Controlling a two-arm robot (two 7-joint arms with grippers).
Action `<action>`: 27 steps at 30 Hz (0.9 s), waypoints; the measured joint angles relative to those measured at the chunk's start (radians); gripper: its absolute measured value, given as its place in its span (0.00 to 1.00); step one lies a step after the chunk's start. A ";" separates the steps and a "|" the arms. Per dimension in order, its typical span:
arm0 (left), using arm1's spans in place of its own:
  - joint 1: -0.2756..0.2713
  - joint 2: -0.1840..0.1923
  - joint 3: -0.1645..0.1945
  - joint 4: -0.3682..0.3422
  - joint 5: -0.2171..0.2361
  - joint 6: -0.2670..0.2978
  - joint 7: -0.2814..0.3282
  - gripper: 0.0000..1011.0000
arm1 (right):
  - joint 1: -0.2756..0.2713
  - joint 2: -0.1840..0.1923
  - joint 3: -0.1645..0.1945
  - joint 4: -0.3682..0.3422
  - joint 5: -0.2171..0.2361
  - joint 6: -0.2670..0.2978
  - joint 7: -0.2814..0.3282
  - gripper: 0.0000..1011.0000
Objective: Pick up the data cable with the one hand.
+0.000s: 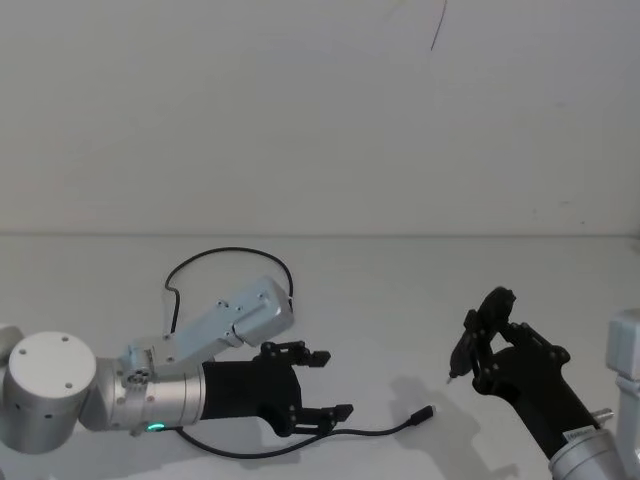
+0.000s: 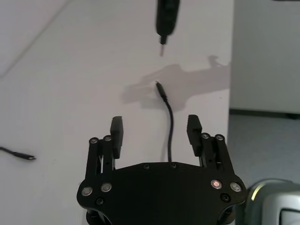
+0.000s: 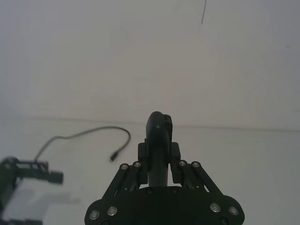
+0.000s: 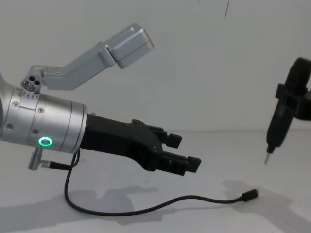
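Left gripper (image 2: 155, 130) is hovering with jaws apart over the data cable (image 1: 372, 432) near the tabletop's front edge; it is still opening.

The cable (image 1: 300, 441) lies on the table (image 1: 400, 300), passing under the left gripper (image 1: 315, 385); the right gripper (image 1: 470, 350) hangs right of the cable's plug (image 1: 425, 412).
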 joint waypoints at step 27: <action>0.177 -0.049 -0.119 -0.091 0.060 -0.075 0.352 0.99 | 0.016 0.075 -0.033 0.027 -0.021 0.014 -0.052 0.26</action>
